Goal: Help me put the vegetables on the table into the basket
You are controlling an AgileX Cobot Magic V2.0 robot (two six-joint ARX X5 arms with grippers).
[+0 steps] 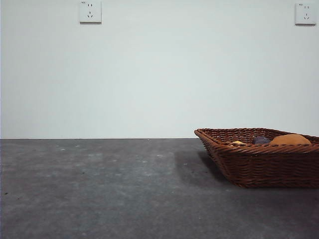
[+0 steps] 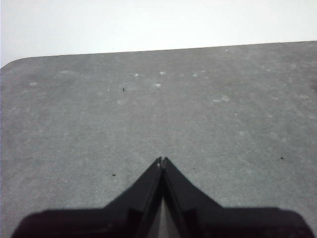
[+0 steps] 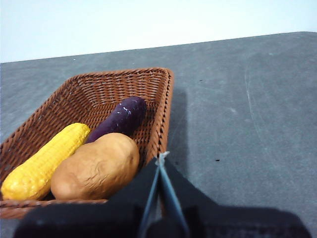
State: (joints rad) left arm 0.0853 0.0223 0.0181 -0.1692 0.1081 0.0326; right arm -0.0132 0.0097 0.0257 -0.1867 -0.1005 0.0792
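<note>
The left gripper (image 2: 162,159) hangs over bare worktop (image 1: 99,189), jaws clenched on nothing. At right, the basket (image 1: 259,167) holds corn (image 3: 44,161), potato (image 3: 96,166) and eggplant (image 3: 119,119). The right gripper (image 3: 161,158) hovers beside its rim, jaws clenched, empty.

No words, labels, brands or numbers can be read here. The two white wall sockets (image 1: 90,11) (image 1: 305,13) carry tiny marks at their upper corners, too small to tell.
</note>
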